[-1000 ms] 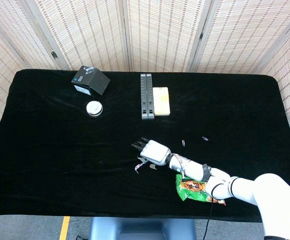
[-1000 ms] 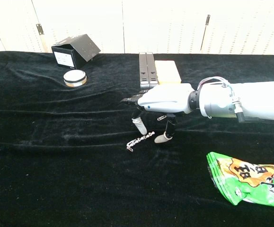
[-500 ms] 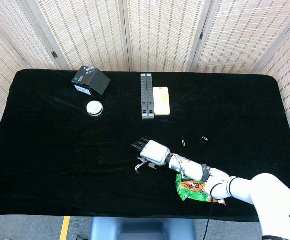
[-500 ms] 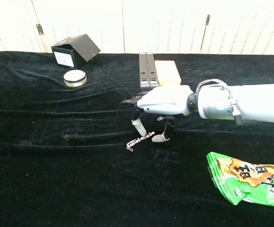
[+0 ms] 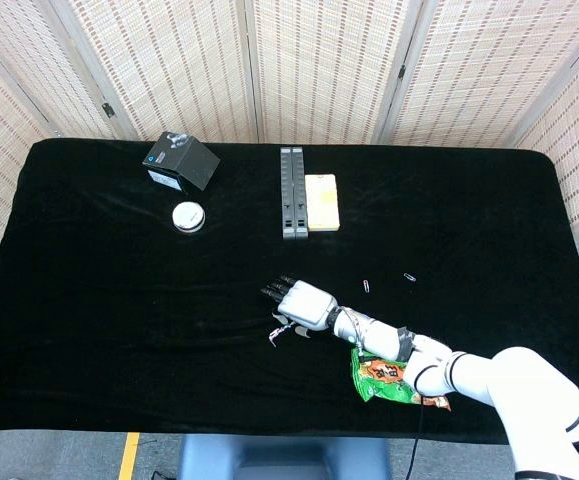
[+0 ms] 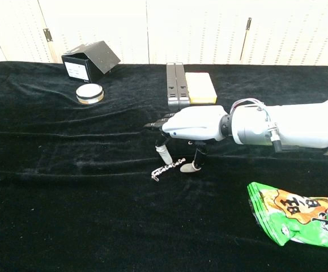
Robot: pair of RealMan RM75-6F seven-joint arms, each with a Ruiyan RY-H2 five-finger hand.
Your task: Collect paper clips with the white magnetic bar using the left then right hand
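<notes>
The thin white magnetic bar [image 6: 171,167], dotted with small metal paper clips [image 6: 157,174], lies flat on the black cloth surface [image 6: 67,187]. It could roll or skid away if the fingers push it sideways, and the clips could fall off. The white right hand [image 6: 189,131] reaches low over it, fingers spread down on both sides, holding nothing. The left hand is out of sight

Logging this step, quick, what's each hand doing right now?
Left hand: not in view.
Right hand: fingers down around the clip-covered bar on the cloth; whether it grips cannot be told.
</notes>
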